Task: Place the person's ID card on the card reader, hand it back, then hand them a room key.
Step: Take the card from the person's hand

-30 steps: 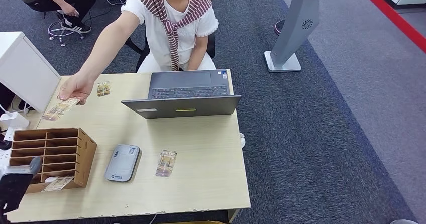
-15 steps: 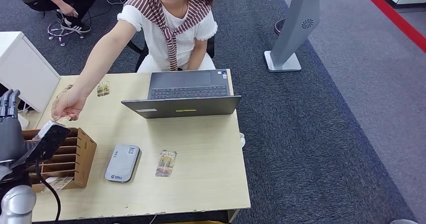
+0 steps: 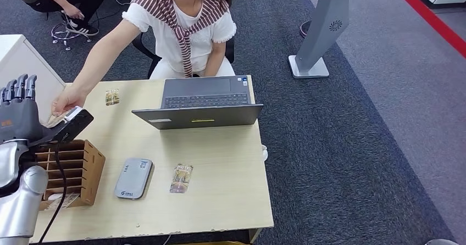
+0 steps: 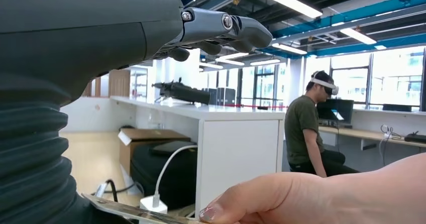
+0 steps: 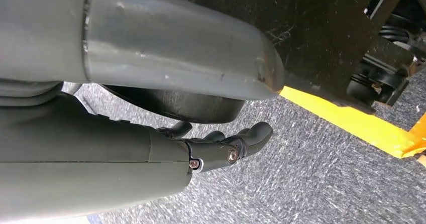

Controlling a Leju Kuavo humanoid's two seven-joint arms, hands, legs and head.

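Head view first: our left hand (image 3: 22,110) is up at the left side of the wooden table (image 3: 220,168), fingers (image 3: 19,88) straight and spread, thumb sticking out toward the person. The person's hand (image 3: 67,99) reaches across and holds the ID card (image 3: 72,112) right at our thumb. The card touches our thumb, but we cannot tell if we are pinching it yet. Under our hand sits a wooden box with slots (image 3: 71,171). Just beside the box lies the grey card reader (image 3: 133,178), and near that lies a small picture card (image 3: 182,178). Another small card (image 3: 112,96) lies near the far edge. A laptop (image 3: 200,105) stands open between us and the person.

Left wrist view next: our left hand's fingers (image 4: 221,30) stick out straight above. Below them, the person's fingertips (image 4: 241,209) hold the thin ID card (image 4: 135,211) by its end (we see it edge-on), and its other end is against our thumb.

Right wrist view last: our right hand (image 5: 221,148) hangs over grey carpet (image 5: 321,174), fingers loosely bent, holding nothing.
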